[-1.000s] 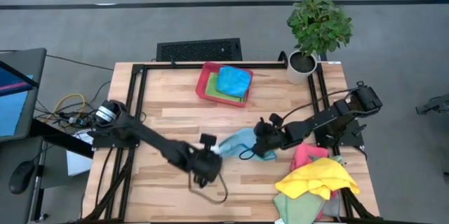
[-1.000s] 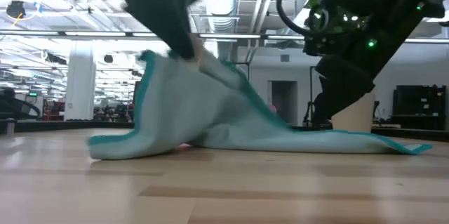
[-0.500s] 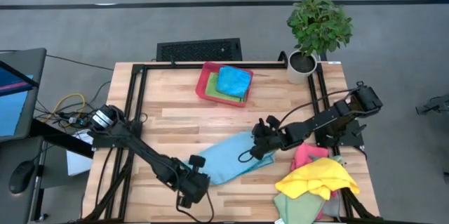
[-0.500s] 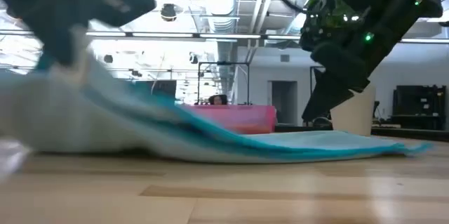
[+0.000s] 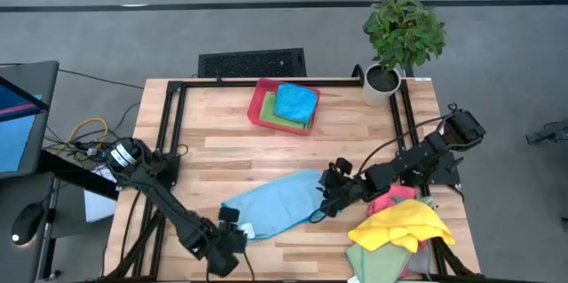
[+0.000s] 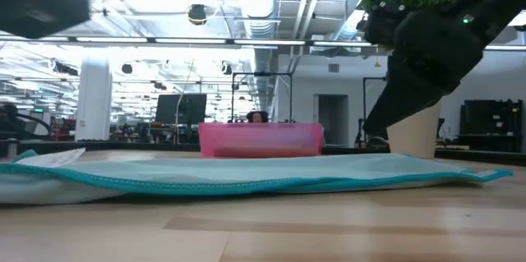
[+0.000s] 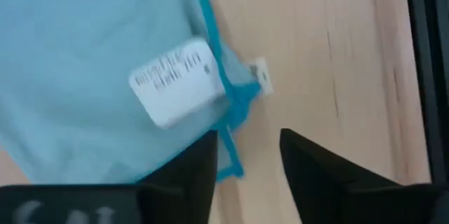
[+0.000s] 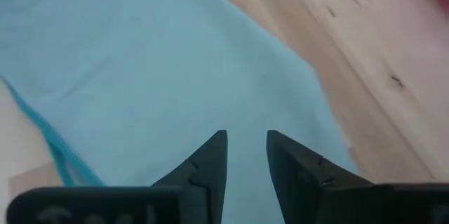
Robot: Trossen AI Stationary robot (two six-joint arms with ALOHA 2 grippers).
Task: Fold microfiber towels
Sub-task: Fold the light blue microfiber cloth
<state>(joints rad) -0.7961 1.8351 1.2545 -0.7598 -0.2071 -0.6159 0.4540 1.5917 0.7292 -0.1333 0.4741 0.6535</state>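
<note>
A light blue towel (image 7: 84, 76) with a white label (image 7: 179, 83) lies on the wooden table (image 7: 330, 48), the left gripper (image 7: 247, 157) parted above its corner.

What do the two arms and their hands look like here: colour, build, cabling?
Both arms are black, slender jointed links. The left hand and right hand each end in two dark, tapered, wedge-shaped fingers. Black cables loop loosely along the right arm. The left arm's base joint has a silvery cap.

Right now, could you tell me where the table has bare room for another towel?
Bare wood lies between the red tray and the blue towel, and left of both. The near right corner is crowded: towel pile, right gripper.
</note>
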